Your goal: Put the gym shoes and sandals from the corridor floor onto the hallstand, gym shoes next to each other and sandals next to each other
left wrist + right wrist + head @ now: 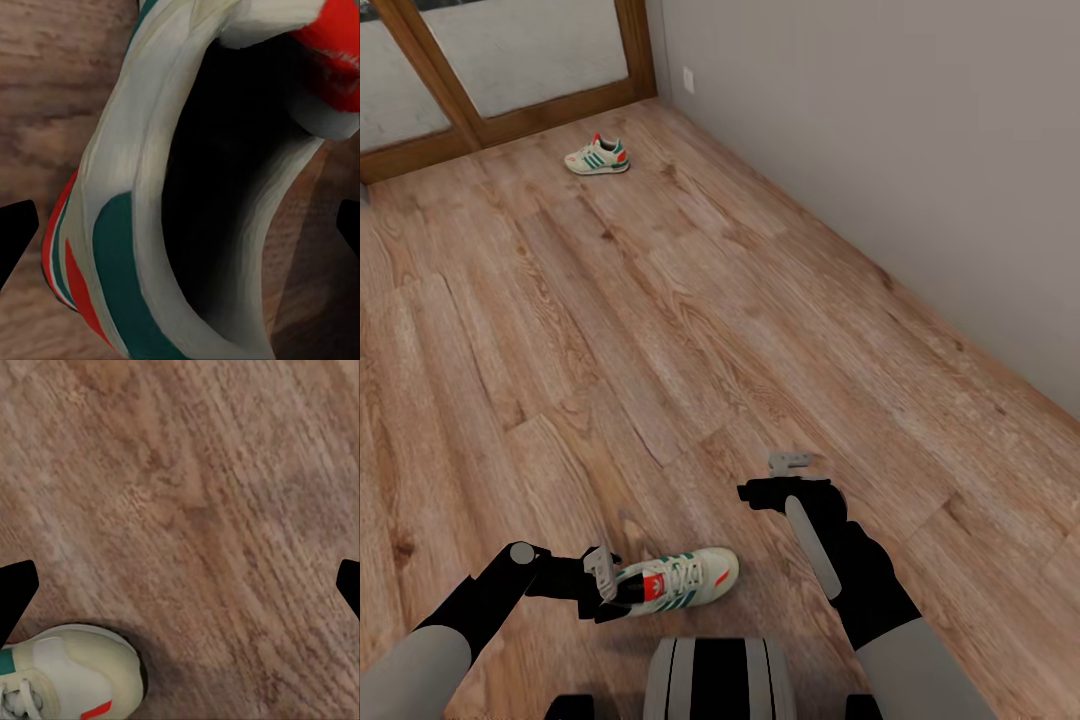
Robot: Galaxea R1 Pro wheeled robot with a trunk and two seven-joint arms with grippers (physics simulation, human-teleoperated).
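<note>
At lower centre, the left gripper is open around the near gym shoe's heel collar. The right gripper hangs empty, fingers apart, over bare plank floor. The second gym shoe lies upper left (near the wood-framed glass door).

Floor between shoes: the corridor floor lies bare and open from the near gym shoe to the far gym shoe.
Right side: the grey wall bounds the floor along its whole run.
Far end: a wood-framed glass door closes the passage just behind the far gym shoe.
Left end effector: its fingers straddle the near gym shoe's heel opening.
Right end effector: hangs over bare planks, apart from the near gym shoe's toe.
</note>
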